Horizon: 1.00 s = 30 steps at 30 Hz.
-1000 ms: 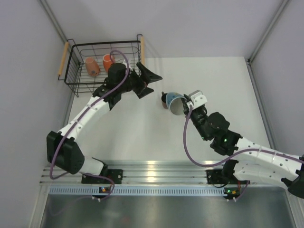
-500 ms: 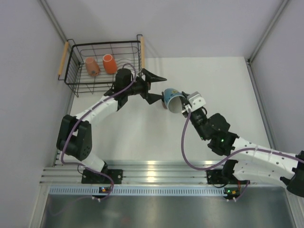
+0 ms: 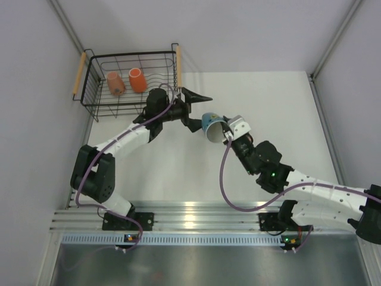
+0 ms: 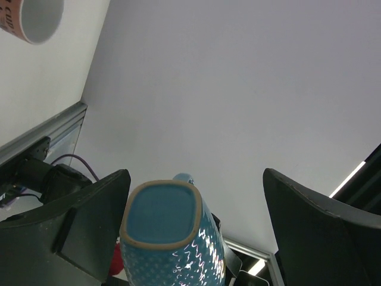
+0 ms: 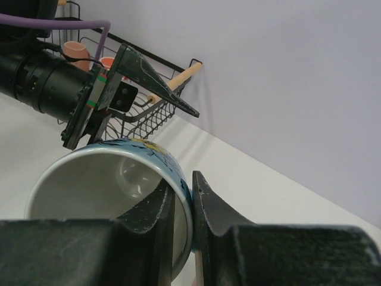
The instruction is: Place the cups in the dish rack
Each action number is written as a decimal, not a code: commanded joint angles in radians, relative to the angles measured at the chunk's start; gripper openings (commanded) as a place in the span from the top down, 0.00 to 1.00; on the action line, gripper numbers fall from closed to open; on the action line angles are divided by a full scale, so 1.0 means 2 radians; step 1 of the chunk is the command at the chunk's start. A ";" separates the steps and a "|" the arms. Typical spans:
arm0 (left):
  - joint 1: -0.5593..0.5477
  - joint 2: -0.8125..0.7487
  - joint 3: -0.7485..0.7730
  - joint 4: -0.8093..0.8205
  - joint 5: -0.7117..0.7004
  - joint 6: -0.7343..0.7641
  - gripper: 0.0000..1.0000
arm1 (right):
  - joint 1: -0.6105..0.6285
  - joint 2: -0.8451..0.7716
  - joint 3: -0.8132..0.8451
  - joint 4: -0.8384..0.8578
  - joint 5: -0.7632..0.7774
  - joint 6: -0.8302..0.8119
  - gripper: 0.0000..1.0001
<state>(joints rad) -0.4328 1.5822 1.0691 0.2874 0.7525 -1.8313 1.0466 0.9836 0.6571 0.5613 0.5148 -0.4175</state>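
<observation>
My right gripper [image 3: 225, 134] [image 5: 181, 179] is shut on the rim of the light blue cup [image 3: 209, 124] [image 5: 149, 152], one finger inside it and one outside, and holds it tilted above the table. My left gripper [image 3: 202, 112] [image 4: 195, 179] is open. Its fingers stand wide on either side of the blue cup's base [image 4: 161, 214] without touching it. The dish rack [image 3: 131, 55] [image 5: 143, 119] at the far left holds a salmon-pink cup [image 3: 113, 83] and the orange cup [image 3: 137, 79]. The dark cup is hidden.
A salmon-coloured mug with a pale inside [image 4: 30, 18] shows in the top left corner of the left wrist view. Grey walls close in the white table [image 3: 268, 101] on the left, far and right sides. The arm bases stand on the rail at the near edge.
My left gripper has left the rack and swung right, open, up to the blue cup. My right gripper has carried the cup a little left towards it. The dark cup is now hidden.
</observation>
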 commanded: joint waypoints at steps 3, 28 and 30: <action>-0.025 -0.033 -0.011 0.035 0.010 -0.024 0.01 | 0.008 0.001 0.040 0.055 -0.014 0.005 1.00; -0.063 -0.074 -0.042 0.035 0.006 -0.022 0.01 | 0.009 0.040 0.060 0.055 -0.004 -0.013 1.00; -0.064 -0.073 -0.038 0.037 0.004 -0.022 0.06 | 0.008 0.041 0.056 0.055 -0.003 -0.008 1.00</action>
<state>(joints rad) -0.5514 1.4506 0.9455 0.3134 0.7448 -1.8828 1.0584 1.0779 0.7151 0.5564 0.5137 -0.4591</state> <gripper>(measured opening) 0.959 0.133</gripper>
